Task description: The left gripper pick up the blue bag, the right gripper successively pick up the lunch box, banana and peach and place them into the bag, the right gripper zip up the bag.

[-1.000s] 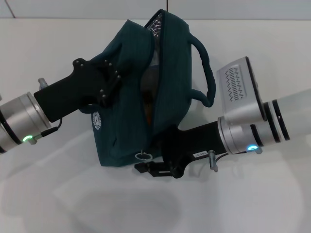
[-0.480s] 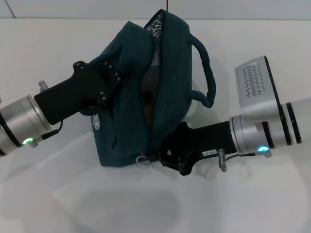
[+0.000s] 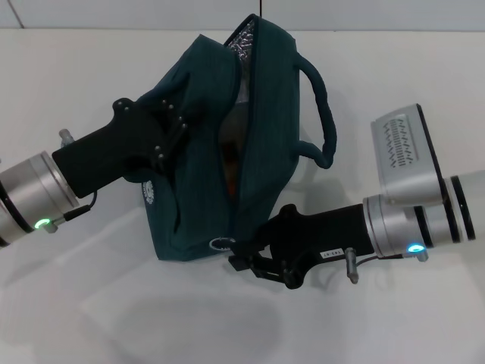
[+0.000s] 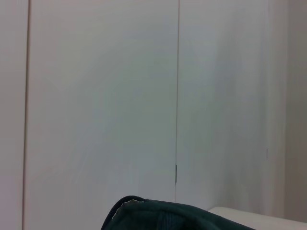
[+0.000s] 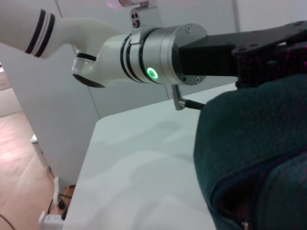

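Both grippers meet the blue bag: left gripper clamped on its side, right gripper at its zipper end.

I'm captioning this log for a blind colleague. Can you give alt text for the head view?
A dark teal bag, its top zip gaping open, stands on the white table, steadied by the left gripper clamped on its side. The right gripper is at the zip's near end by the small ring pull.
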Robot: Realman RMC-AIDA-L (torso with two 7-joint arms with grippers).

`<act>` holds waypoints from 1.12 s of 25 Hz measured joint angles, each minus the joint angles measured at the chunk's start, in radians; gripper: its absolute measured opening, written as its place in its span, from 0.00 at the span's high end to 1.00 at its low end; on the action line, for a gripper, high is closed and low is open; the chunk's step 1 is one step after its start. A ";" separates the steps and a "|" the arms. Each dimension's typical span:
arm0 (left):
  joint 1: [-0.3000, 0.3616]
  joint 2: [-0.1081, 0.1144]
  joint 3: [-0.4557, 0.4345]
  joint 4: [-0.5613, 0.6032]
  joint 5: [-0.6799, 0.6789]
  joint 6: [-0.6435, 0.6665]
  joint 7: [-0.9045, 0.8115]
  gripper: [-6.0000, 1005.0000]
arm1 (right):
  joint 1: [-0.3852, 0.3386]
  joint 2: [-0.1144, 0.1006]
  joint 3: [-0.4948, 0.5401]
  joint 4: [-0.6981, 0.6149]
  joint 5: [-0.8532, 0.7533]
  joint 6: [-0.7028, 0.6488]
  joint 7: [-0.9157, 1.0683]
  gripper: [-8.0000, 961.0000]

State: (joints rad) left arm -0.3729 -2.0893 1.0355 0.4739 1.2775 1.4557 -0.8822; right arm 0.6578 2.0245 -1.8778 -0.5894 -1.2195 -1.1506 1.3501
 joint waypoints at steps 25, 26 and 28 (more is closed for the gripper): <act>-0.012 0.000 0.001 0.000 -0.004 0.000 0.000 0.95 | 0.007 0.003 -0.023 -0.017 0.005 0.091 -0.004 0.64; -0.012 0.001 0.001 0.000 -0.005 0.000 0.000 0.95 | 0.010 0.003 -0.032 -0.017 0.005 0.090 -0.004 0.64; -0.011 0.001 0.001 0.000 -0.006 0.000 0.001 0.95 | 0.011 0.003 -0.039 -0.018 0.004 0.088 -0.003 0.64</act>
State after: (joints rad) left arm -0.3840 -2.0881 1.0368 0.4739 1.2719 1.4557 -0.8811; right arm 0.6691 2.0279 -1.9168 -0.6074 -1.2154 -1.0622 1.3467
